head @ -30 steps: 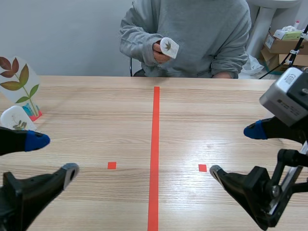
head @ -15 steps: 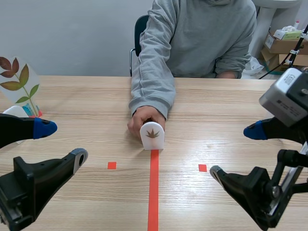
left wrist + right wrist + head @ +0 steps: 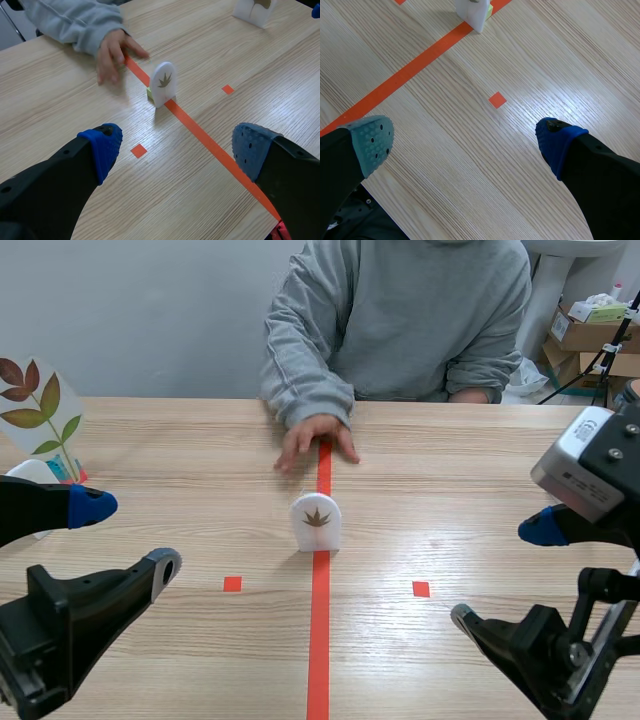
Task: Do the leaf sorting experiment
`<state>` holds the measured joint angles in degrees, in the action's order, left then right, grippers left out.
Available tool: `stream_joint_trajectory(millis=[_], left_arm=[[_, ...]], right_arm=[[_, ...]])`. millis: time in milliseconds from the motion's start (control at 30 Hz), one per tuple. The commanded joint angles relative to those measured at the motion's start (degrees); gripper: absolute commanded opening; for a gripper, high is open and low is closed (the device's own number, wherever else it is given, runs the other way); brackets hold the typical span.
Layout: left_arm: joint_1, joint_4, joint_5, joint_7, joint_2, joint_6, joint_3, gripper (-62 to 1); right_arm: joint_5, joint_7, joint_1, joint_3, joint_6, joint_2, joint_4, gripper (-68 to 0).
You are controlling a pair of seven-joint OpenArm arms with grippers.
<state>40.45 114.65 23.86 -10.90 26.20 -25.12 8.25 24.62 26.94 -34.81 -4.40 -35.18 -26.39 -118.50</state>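
Observation:
A small white arched card with a brown leaf print [image 3: 316, 522] stands upright on the orange tape line at mid-table. It also shows ahead of my left gripper [image 3: 163, 84], and its base shows far ahead of my right gripper [image 3: 476, 15]. A person's hand [image 3: 315, 443] is moving back just above the table beyond the card, apart from it. My left gripper [image 3: 128, 537] [image 3: 177, 147] is open and holds nothing, well above the table at the near left. Near the front right, my right gripper [image 3: 505, 573] [image 3: 462, 141] is open over bare wood, also holding nothing.
A tall white card with a printed leafy branch [image 3: 36, 408] stands at the far left, with a smaller white card [image 3: 28, 478] in front of it. Cardboard boxes [image 3: 590, 335] sit behind the table at the right. The person sits across the table.
The person brought the leaf card down from chest height, stood it on the tape line and drew the hand back. My right gripper shifted slightly lower and to the right.

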Motion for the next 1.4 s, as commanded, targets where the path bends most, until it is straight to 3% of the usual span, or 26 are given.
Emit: stream_joint_trajectory(millis=[0,1367], left_arm=[[0.33,1.07,0.35,0.74,0.02,0.04,0.22,-13.2],[0.33,0.85,0.35,0.31,0.04,0.07,0.22,-13.2]], right_arm=[[0.17,-0.7,0.66,-0.13,0.24,-0.87,0.0,-9.7],[-2.38,1.51,1.25,-0.13,0.57,-0.76,0.0,-9.7]])
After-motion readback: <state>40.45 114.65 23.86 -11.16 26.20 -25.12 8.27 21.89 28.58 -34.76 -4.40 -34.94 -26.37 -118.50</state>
